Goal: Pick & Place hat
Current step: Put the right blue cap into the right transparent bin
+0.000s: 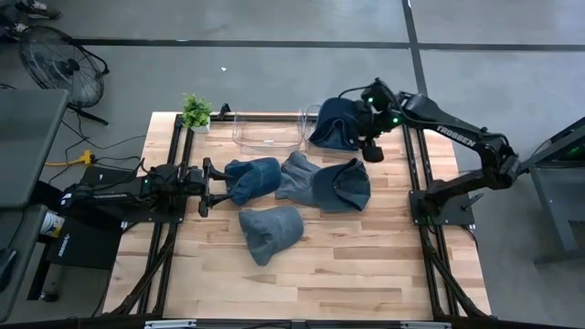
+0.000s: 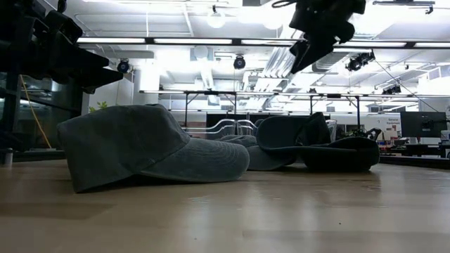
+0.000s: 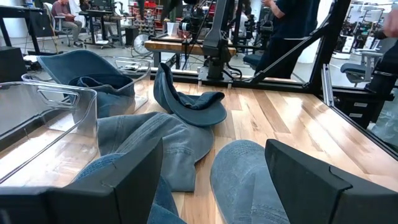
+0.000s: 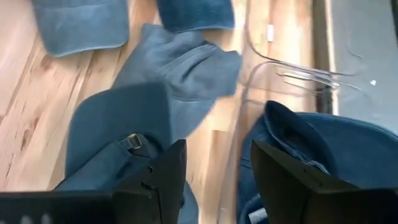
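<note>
High view shows the right gripper (image 1: pixel 374 137), fingers parted and empty, reaching beside a denim hat (image 1: pixel 335 122) lying in the clear bin (image 1: pixel 274 131), while the left gripper (image 1: pixel 212 187) rests open beside another hat (image 1: pixel 254 177).

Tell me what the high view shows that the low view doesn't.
Only the high view shows the inside of the clear plastic bin, the small green plant's pot, and the blue denim hat at the bin's right end. Only the low view shows the room's ceiling lights. Both show the nearest denim hat on the wooden table.
</note>
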{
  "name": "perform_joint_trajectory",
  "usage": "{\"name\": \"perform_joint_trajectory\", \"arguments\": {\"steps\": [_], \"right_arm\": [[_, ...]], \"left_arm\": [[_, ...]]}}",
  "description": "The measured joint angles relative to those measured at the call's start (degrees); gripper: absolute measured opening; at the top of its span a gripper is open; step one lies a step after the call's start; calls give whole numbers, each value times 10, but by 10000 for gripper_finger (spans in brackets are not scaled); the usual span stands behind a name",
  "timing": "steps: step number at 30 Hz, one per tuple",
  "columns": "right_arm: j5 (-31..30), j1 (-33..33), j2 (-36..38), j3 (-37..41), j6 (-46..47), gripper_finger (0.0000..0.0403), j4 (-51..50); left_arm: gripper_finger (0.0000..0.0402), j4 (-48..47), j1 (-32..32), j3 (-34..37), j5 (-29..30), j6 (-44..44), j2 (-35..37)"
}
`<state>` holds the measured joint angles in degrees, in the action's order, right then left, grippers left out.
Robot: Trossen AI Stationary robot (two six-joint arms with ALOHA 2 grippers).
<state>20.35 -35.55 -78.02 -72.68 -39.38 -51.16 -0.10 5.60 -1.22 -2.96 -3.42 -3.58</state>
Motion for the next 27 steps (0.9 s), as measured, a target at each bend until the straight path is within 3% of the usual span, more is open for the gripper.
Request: {"name": "perform_joint_trajectory", "arguments": {"steps": [5, 10, 27], "right_arm": [[-23, 44, -28, 29, -1, 173, 2], [-97, 80, -45, 55, 0, 173, 35], [-85, 121, -117, 80, 18, 174, 115]], "left_arm": [[280, 0, 0, 0, 0, 0, 0], [280, 0, 0, 0, 0, 0, 0], [280, 0, 0, 0, 0, 0, 0]]}}
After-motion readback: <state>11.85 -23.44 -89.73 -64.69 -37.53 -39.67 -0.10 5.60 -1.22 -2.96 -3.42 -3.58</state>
